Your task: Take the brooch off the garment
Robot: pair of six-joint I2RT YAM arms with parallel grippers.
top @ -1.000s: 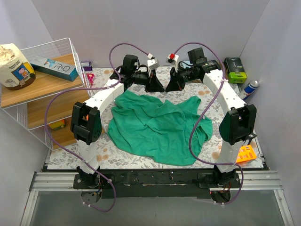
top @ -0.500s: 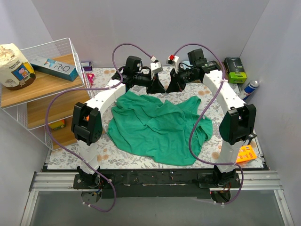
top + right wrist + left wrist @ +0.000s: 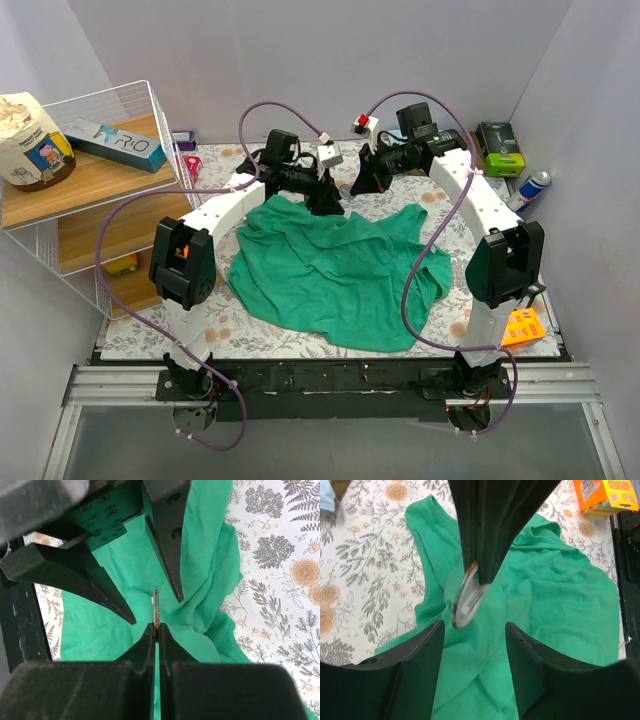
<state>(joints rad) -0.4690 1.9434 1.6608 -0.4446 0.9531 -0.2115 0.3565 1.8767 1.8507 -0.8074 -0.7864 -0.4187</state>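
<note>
Your right gripper [image 3: 156,629] is clenched on the small round greyish brooch [image 3: 468,598] above the far edge of the wrinkled emerald-green shirt [image 3: 330,270], your left gripper [image 3: 474,627] released beside it; it looks unpinned, so carry it clear next.

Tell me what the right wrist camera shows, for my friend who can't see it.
The right pincer, shut, pinches a thin brooch seen edge-on at its tips. The left pincer stands open on either side of it, over the wrinkled green garment on a floral mat.
</note>
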